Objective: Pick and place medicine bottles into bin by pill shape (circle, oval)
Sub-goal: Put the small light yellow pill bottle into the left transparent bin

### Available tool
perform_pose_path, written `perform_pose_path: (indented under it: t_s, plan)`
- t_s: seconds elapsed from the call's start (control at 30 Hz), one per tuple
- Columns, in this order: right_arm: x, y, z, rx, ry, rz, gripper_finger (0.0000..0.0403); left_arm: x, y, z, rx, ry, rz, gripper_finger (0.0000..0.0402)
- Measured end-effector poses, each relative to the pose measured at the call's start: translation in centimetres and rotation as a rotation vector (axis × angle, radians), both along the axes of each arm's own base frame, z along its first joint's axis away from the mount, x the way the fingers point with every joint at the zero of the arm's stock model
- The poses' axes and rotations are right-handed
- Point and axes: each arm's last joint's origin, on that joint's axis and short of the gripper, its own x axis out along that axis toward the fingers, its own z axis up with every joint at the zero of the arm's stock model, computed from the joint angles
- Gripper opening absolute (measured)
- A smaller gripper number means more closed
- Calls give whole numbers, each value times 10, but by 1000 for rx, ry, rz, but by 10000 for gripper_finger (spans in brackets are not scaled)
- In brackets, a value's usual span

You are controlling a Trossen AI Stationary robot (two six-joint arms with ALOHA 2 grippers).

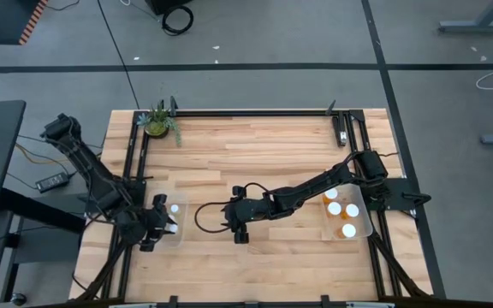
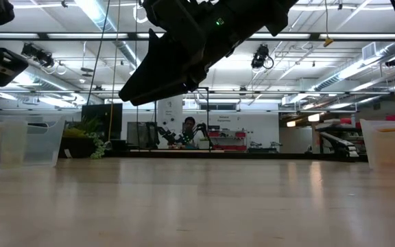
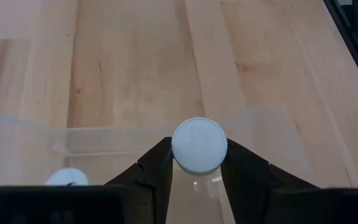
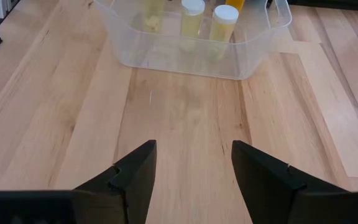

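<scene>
White-capped bottle (image 3: 199, 145) clamped in the left gripper (image 3: 194, 171) above the clear left bin (image 3: 17, 140).
The bottle was held upright between the jaws, cap towards the wrist camera, directly over the bin at the table's left edge, where another white cap (image 3: 66, 178) was seen. The right gripper (image 4: 193, 163) was held over bare wood mid-table with jaws apart and empty, the right bin (image 4: 166, 53) and its bottles (image 4: 191, 22) well apart from it. The held bottle's body and pills were hidden beneath its cap.
</scene>
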Motion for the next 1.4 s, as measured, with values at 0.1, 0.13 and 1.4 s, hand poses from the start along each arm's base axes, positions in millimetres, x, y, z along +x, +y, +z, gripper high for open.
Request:
perform_pose_path:
  t_s: [0.1, 0.13, 1.4]
  plan:
    - [0, 0, 0, 0, 0, 0, 216, -3, -2, 0, 0, 2, -15, 133]
    - [0, 0, 0, 0, 0, 0, 216, -3, -2, 0, 0, 1, -18, 135]
    - [0, 0, 1, 19, -7, 3, 216, -29, 4, -12, 94, 128, 46, 132]
